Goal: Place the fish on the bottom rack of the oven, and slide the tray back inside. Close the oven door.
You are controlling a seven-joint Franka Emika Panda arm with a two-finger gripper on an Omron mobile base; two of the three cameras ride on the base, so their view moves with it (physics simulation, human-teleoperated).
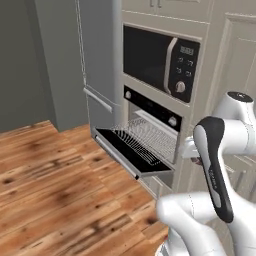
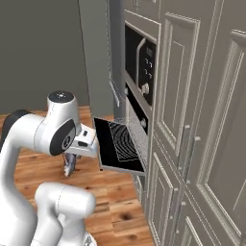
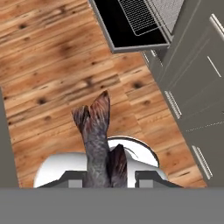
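The fish, dark grey-brown, hangs from my gripper, which is shut on its body with the forked tail pointing away from the hand. In the right base view the fish dangles under the hand above the wooden floor, left of the oven door. The oven door lies folded down flat, and the bottom rack is pulled out over it. In the hand view the oven door and the rack sit at the top edge, well away from the fish.
A dark-glass microwave sits above the oven's knob panel. Tall grey cabinet doors stand to the right of the oven, with a grey fridge-like panel to its left. Wooden floor spreads in front.
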